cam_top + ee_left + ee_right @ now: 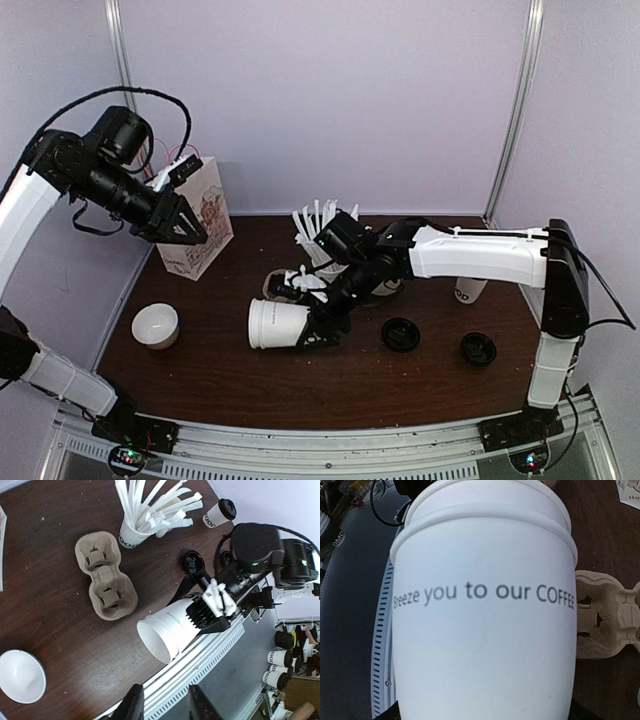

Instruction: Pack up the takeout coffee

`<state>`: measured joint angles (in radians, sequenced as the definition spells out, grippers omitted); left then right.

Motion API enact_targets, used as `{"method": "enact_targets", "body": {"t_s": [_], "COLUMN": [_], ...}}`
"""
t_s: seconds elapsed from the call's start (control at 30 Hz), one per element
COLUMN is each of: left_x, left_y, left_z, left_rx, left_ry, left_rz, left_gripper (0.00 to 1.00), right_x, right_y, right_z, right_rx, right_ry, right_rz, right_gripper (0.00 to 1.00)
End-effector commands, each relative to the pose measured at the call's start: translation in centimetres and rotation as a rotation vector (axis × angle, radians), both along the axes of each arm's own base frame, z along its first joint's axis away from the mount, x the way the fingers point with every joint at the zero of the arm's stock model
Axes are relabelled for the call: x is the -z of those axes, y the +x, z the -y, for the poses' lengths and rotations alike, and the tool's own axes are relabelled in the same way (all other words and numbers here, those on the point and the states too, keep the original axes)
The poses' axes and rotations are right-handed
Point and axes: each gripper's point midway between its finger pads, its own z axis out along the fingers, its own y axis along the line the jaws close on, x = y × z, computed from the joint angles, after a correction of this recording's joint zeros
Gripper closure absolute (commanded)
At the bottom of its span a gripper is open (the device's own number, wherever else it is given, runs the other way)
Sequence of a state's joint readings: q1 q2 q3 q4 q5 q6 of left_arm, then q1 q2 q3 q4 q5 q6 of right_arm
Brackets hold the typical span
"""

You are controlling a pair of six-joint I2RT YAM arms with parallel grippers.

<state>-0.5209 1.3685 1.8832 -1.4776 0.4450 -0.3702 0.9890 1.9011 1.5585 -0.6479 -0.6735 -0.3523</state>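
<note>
A white paper cup [276, 325] with no lid, printed in black, is held sideways above the table with its open mouth to the left. My right gripper [316, 326] is shut on its body. In the right wrist view this cup [482, 630] fills the frame and hides the right gripper [482, 715]. A second white cup [468, 291] with a black lid stands upright at the back right, also visible as a lidded cup [218, 514] in the left wrist view. Two loose black lids [401, 334] [478, 348] lie on the table. My left gripper [192, 232] hangs high by the paper bag, open and empty [167, 707].
A paper bag [205, 215] stands at the back left. A brown two-cup pulp carrier [106, 575] lies mid-table. A cup full of white sticks [134, 534] stands behind it. A white bowl-like mug [155, 325] sits at the front left. The table's metal front rail [330, 440] runs along the near edge.
</note>
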Motion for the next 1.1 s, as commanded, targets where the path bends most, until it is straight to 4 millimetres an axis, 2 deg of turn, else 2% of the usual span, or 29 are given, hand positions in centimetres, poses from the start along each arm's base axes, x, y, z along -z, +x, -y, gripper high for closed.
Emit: {"method": "enact_targets", "body": {"t_s": [0.0, 0.07, 0.13, 0.27, 0.5, 0.6, 0.83, 1.07], "left_x": [0.5, 0.9, 1.2, 1.8, 4.1, 4.7, 4.7, 3.3], "left_y": [0.5, 0.7, 0.8, 0.1, -0.6, -0.4, -0.8, -1.7], "left_z": [2.2, 2.8, 3.5, 5.3, 7.5, 7.9, 9.0, 8.6], "left_rx": [0.076, 0.074, 0.080, 0.141, 0.214, 0.226, 0.283, 0.310], "left_ry": [-0.136, -0.214, -0.290, -0.386, -0.375, -0.372, -0.419, -0.437], "left_rz": [0.133, 0.198, 0.242, 0.268, 0.224, 0.220, 0.182, 0.206], "left_gripper": [0.55, 0.41, 0.33, 0.31, 0.32, 0.34, 0.61, 0.61], "right_x": [-5.5, -6.8, -7.8, -9.2, -10.7, -11.0, -10.9, -10.6], "right_y": [0.1, 0.5, 0.9, 1.5, 2.6, 2.5, 2.5, 2.4], "right_z": [0.3, 0.4, 0.3, 0.0, -0.7, -0.9, -0.9, -0.9], "right_rx": [0.009, 0.031, 0.042, 0.068, 0.086, 0.078, 0.083, 0.077], "right_ry": [0.132, 0.161, 0.184, 0.215, 0.264, 0.272, 0.274, 0.272], "right_rz": [-0.090, -0.137, -0.163, -0.196, -0.246, -0.258, -0.266, -0.273], "right_gripper": [0.27, 0.27, 0.27, 0.26, 0.26, 0.25, 0.25, 0.25]}}
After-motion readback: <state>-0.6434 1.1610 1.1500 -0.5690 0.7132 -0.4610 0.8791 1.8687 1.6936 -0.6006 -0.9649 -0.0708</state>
